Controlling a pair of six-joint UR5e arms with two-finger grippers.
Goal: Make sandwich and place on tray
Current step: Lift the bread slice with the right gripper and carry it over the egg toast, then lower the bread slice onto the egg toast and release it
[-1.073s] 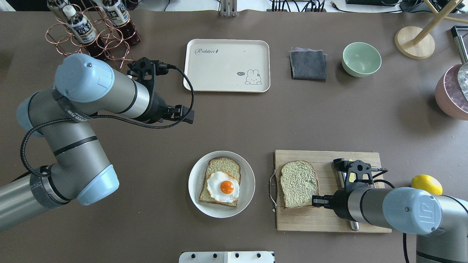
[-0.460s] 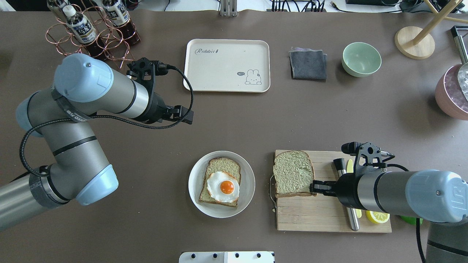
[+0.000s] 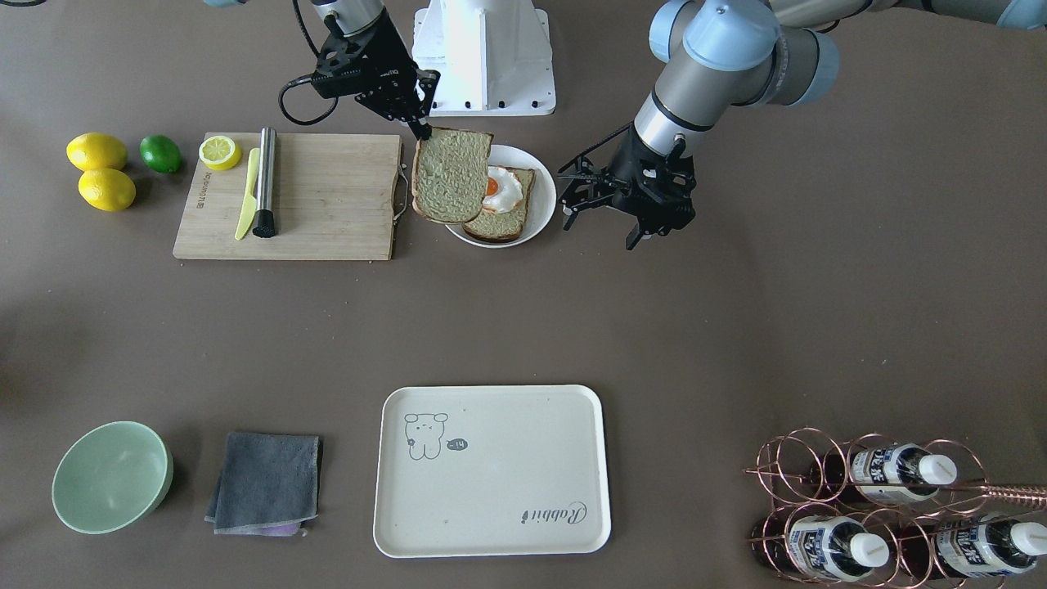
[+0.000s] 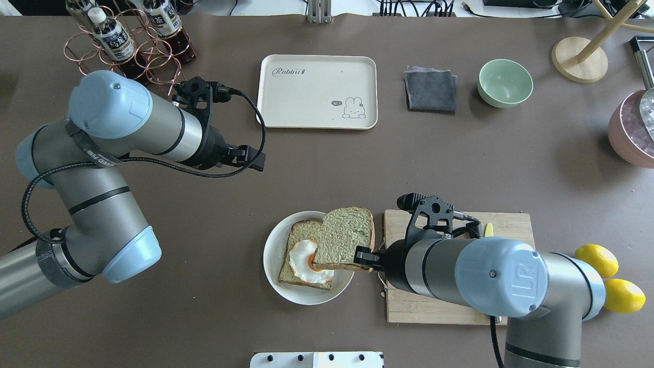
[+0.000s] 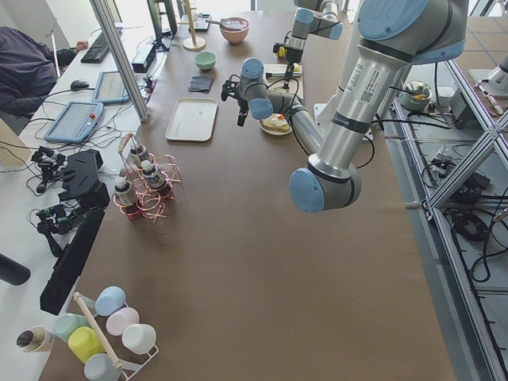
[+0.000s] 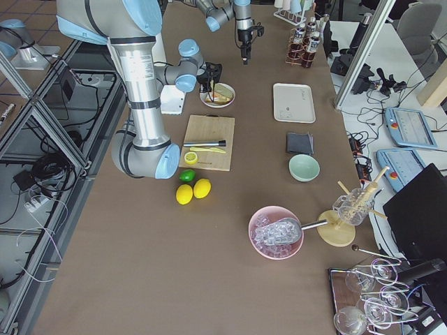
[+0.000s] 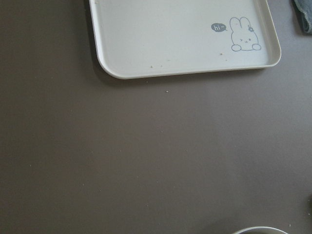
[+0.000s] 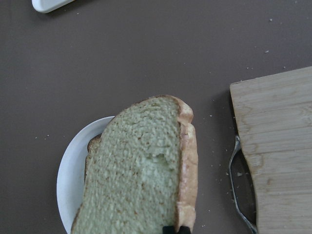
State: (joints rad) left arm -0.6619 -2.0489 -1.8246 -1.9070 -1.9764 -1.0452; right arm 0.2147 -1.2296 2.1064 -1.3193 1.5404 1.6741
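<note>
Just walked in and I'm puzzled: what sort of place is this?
Probably a robotics lab staged as a kitchen: the right gripper holds a bread slice over a plate, with an operator's tablet beside the table.

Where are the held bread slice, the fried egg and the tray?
held bread slice (image 4: 345,236), overhead view, middle of its top face
fried egg (image 4: 298,254), overhead view, exposed white on its left
tray (image 4: 306,94), overhead view, bare centre

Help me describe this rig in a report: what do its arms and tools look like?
Both the left arm and right arm are silver-grey tubes with pale blue joint caps; the right one's cap bears a UR logo. A black cable loops off the left wrist. The left tool and right tool are black, with thin fingers.
</note>
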